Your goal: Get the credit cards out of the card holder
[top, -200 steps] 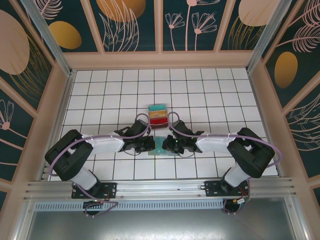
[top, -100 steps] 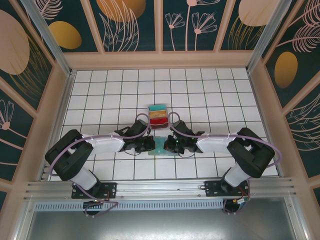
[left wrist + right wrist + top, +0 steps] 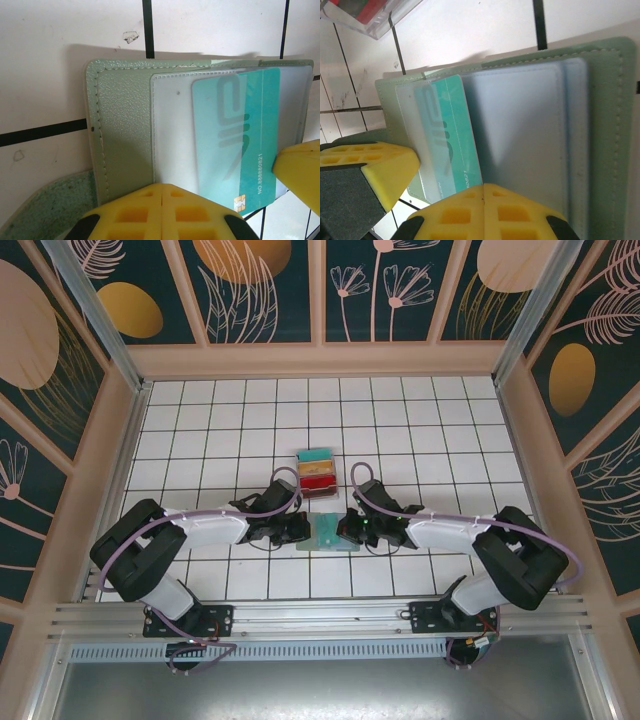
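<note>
Clamped on the card holder (image 3: pixel 125 130) with left gripper (image 3: pixel 162 194); closed at the jutting corner of teal credit card (image 3: pixel 235 140) with right gripper (image 3: pixel 484 192), nearer; lying lengthwise toward near edge of table (image 3: pixel 200 440).

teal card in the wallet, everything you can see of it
The teal card is thin plastic with a grey logo, a gold chip and a printed number along one edge. It lies flat in the open card holder, partly under a frosted clear sleeve, its numbered side sticking out toward the right gripper.
</note>
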Motion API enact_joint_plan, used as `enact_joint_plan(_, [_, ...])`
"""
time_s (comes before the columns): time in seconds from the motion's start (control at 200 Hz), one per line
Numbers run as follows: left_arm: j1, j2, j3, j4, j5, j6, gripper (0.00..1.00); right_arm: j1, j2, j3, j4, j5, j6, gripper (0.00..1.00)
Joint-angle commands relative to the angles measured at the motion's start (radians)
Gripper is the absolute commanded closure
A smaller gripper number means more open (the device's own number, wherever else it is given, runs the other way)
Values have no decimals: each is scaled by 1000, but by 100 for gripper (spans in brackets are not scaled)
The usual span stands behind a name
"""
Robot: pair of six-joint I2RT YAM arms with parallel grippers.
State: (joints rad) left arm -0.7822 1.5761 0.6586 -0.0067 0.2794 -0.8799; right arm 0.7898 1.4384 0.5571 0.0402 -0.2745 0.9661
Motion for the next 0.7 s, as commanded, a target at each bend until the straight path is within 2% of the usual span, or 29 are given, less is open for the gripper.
enact_joint_plan(0.0, [-9, 13, 9, -55, -17, 4, 92, -12, -23, -23, -30, 3, -29, 100])
enact_joint_plan(0.04, [-8, 14, 9, -53, -16, 5, 92, -12, -23, -23, -23, 2, -28, 100])
enact_joint_plan(0.085, [-8, 15, 10, -53, -14, 7, 93, -12, -18, -23, -12, -4, -33, 91])
enact_joint_plan(0.13, [-9, 15, 10, -52, -13, 7, 94, -12, -14, -20, 2, -11, -39, 86])
enact_joint_plan(0.32, [-9, 19, 9, -49, -9, 5, 97, -12, 16, 5, 20, -12, -64, 79])
enact_joint_plan(0.591, [-9, 19, 8, -42, -4, 4, 97, -20, 44, 4, 42, -26, -82, 79])
enact_joint_plan(0.696, [-8, 20, 8, -42, -5, 4, 97, -20, 44, 4, 40, -26, -86, 88])
